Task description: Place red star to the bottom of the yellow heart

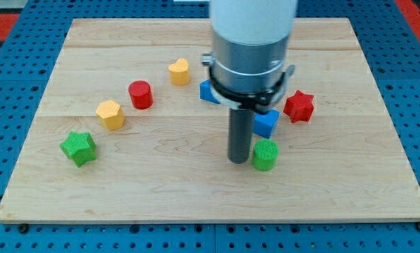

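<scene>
The red star (298, 106) lies at the view's right of the wooden board. The yellow heart (180, 71) lies near the top centre, well to the left of the star. My tip (238, 161) rests on the board just left of a green cylinder (265, 154), below and to the left of the red star. It touches neither the star nor the heart. The arm's wide body hides the board between the heart and the star.
A blue block (266, 123) sits left of the star and another blue block (208, 91) peeks out beside the arm. A red cylinder (140, 95), a yellow hexagon (110, 114) and a green star (79, 147) trail toward the lower left.
</scene>
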